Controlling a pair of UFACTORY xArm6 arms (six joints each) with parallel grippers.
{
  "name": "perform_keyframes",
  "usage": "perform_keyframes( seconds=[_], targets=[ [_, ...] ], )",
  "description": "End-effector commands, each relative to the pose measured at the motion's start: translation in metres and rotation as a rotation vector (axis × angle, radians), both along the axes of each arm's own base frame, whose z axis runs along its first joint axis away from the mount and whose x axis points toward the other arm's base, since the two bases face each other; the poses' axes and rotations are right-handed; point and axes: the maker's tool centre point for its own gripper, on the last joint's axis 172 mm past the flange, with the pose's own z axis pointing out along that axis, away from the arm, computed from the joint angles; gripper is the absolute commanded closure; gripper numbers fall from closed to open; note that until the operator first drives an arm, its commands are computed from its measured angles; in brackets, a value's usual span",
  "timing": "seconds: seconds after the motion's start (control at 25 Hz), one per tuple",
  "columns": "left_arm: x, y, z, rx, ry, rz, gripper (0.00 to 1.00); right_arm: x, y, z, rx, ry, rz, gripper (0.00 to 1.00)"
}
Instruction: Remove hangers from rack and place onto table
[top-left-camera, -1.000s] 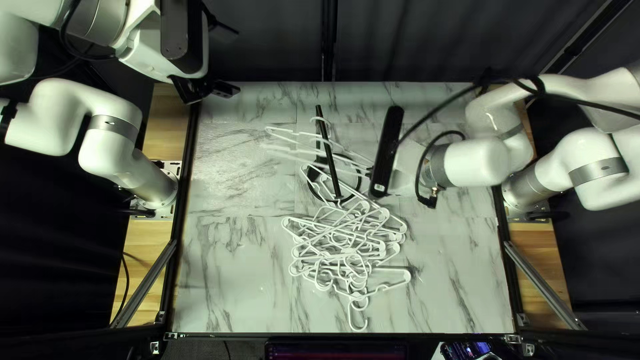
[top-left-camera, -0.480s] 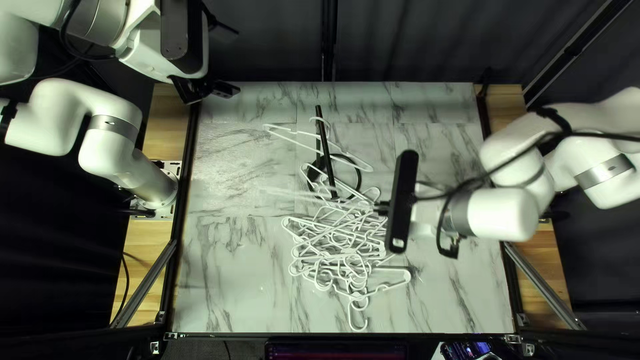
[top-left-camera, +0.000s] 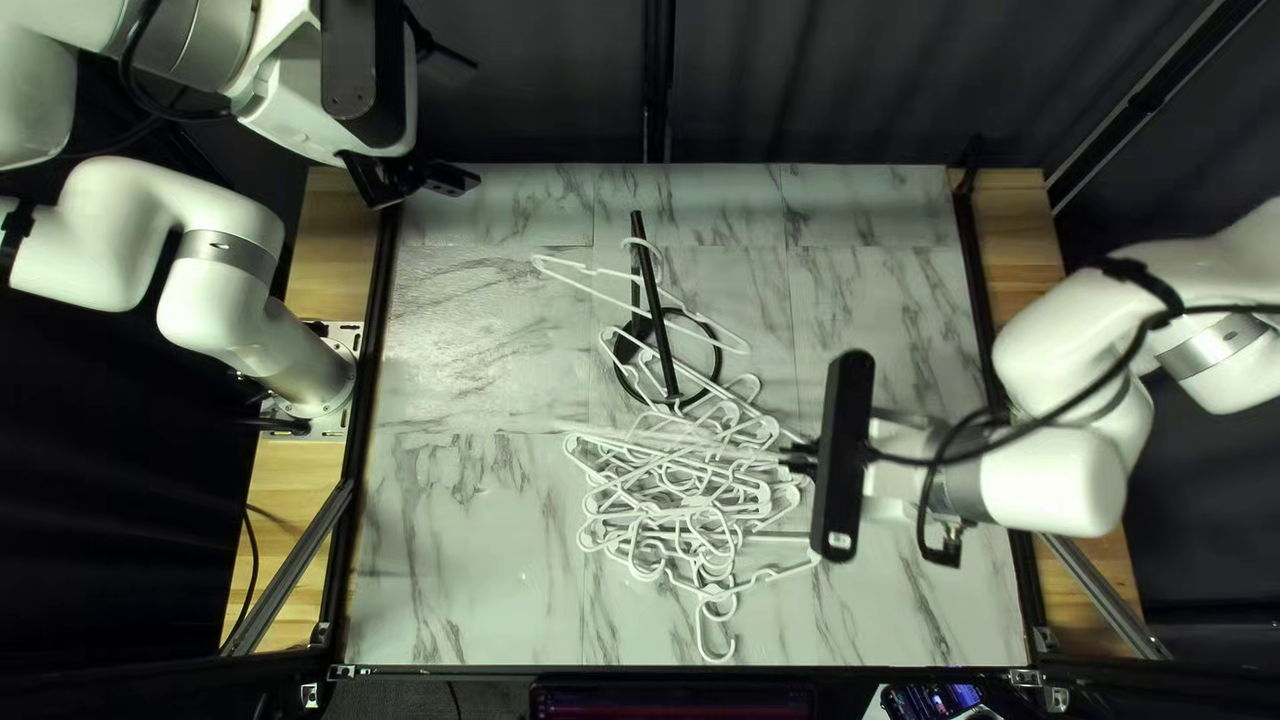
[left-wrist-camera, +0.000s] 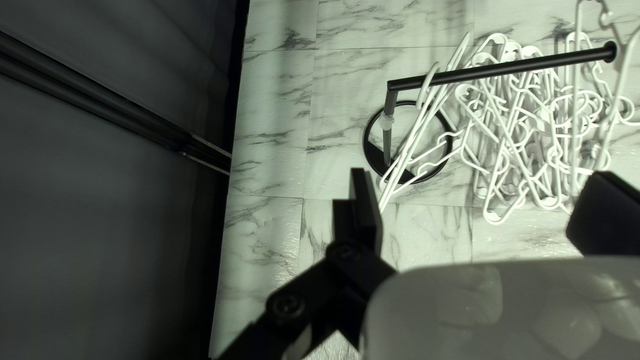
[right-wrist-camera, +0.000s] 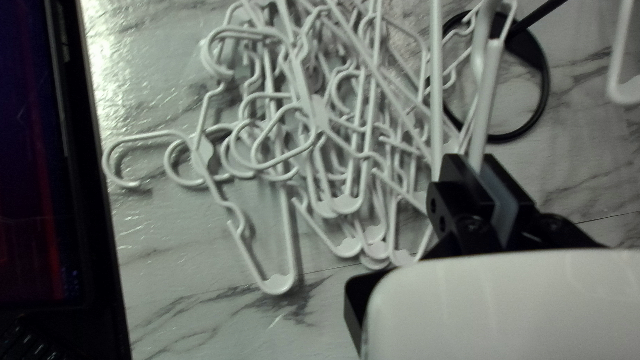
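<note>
The black rack (top-left-camera: 656,307) stands at mid-table in the top left view, with a white hanger (top-left-camera: 587,284) hooked over its bar. Below the rack lies a tangled pile of white hangers (top-left-camera: 694,504). My right gripper (top-left-camera: 796,459) is over the pile's right edge; in the right wrist view, this gripper (right-wrist-camera: 475,172) is shut on a white hanger (right-wrist-camera: 492,87). At the table's far left corner is my left gripper (top-left-camera: 424,179), held high. Seen from its own wrist, the left gripper (left-wrist-camera: 475,200) stands open, the rack's bar (left-wrist-camera: 507,69) and the pile well beyond it.
A dark curtain (top-left-camera: 854,80) hangs behind the marble-patterned table (top-left-camera: 467,560). Black rails edge the table's sides. Past the near edge sits a dark screen (right-wrist-camera: 40,167). The rack's round base ring (left-wrist-camera: 367,143) lies flat, with hanger parts crossing over it.
My right gripper has travelled from beside the rack toward the near right, carrying its hanger away from the bar and over the pile. The hanger left on the bar has shifted slightly. My left arm stays still.
</note>
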Motion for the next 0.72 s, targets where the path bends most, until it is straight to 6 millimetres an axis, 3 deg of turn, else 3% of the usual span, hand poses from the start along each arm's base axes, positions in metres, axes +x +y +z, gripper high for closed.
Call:
perform_keyframes(
  seconds=[0.04,0.56,0.72],
  targets=[
    [0.000,0.000,0.000,0.000,0.000,0.000,0.00,-0.002,0.027,-0.017,-0.016,0.015,0.113,1.00],
    [0.000,0.000,0.000,0.000,0.000,0.000,0.00,-0.004,0.028,-0.022,-0.028,0.035,0.164,1.00],
    [0.000,0.000,0.000,0.000,0.000,0.000,0.00,-0.012,0.010,-0.041,-0.117,0.007,0.020,1.00]
  ],
)
